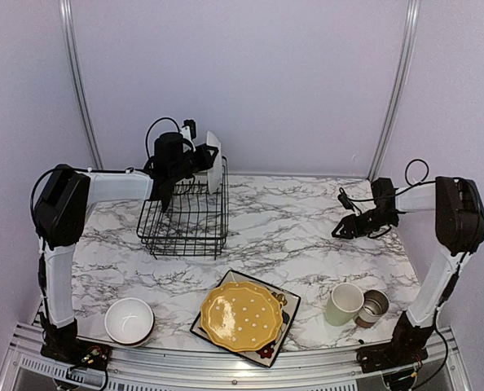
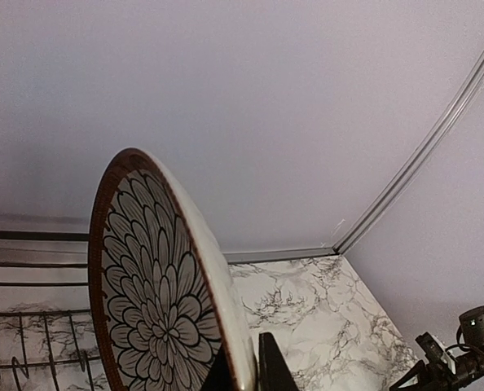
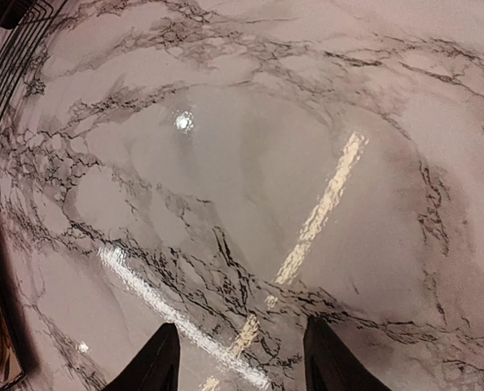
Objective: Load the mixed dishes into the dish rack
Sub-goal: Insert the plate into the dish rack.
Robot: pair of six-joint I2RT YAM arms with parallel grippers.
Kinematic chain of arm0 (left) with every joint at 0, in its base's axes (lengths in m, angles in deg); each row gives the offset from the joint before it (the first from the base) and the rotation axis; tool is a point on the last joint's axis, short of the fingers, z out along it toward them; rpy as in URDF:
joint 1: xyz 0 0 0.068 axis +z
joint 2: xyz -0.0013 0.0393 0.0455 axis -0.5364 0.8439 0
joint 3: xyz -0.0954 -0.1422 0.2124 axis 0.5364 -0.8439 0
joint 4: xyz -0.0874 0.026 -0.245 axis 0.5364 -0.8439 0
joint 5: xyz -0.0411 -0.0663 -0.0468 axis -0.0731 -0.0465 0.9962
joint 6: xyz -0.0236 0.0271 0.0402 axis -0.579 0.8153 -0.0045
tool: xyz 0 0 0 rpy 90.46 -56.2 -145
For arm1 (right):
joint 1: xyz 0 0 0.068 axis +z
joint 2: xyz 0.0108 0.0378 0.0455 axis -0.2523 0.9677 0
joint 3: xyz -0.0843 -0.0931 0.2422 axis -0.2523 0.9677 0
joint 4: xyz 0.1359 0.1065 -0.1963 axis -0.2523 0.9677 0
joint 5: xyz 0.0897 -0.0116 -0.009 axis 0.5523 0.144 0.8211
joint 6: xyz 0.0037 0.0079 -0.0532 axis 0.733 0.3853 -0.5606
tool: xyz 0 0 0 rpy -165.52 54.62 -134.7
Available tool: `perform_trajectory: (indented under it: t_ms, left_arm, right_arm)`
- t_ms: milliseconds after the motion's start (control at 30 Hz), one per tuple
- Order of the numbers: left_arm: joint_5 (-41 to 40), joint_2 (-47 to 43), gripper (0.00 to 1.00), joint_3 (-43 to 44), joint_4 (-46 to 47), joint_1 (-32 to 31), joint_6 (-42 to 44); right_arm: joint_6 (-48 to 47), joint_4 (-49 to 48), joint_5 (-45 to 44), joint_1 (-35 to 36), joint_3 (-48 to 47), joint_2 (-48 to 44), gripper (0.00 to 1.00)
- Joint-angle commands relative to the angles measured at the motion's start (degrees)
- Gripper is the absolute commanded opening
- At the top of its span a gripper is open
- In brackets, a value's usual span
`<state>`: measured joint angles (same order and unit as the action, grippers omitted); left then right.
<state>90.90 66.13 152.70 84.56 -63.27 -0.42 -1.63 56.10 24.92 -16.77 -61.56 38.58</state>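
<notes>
Petal-patterned plate (image 2: 156,301), left-wrist and top views

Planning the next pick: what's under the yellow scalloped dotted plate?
Under the yellow scalloped round plate lies a black-rimmed square flowered plate, only its corners showing. Its middle is covered; whether more lie beneath cannot be told.

Left arm (image 1: 116,186): stretched forward, wrist raised.
Left gripper (image 1: 200,156): clamped on a plate (image 2: 156,293) rim.
Right arm (image 1: 458,213): elbow bent, forearm reaching inward.
Right gripper (image 3: 238,362): fingers apart, empty.
</notes>
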Motion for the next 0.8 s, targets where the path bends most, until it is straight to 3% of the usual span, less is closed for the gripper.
perform_trajectory:
  t_ms: [0,200,767]
  left_arm:
    - [1.9,-0.7,0.00,3.1,7.7,0.8,0.8]
    - [2.0,-1.9,0.00,1.8,8.2,1.3,0.3]
    - [3.2,6.0,0.00,4.7,9.9,3.4,-3.0]
  right_arm:
    - [-0.8,1.0,0.3,0.1,-1.8,-0.3,0.50]
    - [-0.8,1.1,0.4,0.1,-2.0,0.3,0.50]
    - [-1.1,1.5,0.3,0.1,-1.9,0.5,0.50]
